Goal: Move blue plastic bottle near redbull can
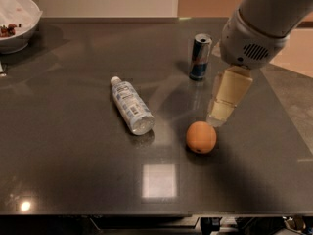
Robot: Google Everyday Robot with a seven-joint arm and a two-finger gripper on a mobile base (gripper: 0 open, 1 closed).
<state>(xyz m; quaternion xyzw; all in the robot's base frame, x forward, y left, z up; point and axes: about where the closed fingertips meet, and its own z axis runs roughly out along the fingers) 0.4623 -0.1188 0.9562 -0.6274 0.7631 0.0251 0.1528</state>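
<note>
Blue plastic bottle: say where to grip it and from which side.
Likely grip the blue plastic bottle at its labelled middle, from above, closing across its width: it lies flat, cap pointing back-left. The gripper hangs to its right, by the orange.

Honestly, nothing legible here. The blue plastic bottle [131,105] lying on the desk [73,170] has a pale printed label, but the print is only smudgy marks and I can't make out a word. The redbull can [200,57] shows blue and silver panels, lettering unreadable. Same for the gripper [218,119], which hangs right of the can, just above the orange [201,137].
</note>
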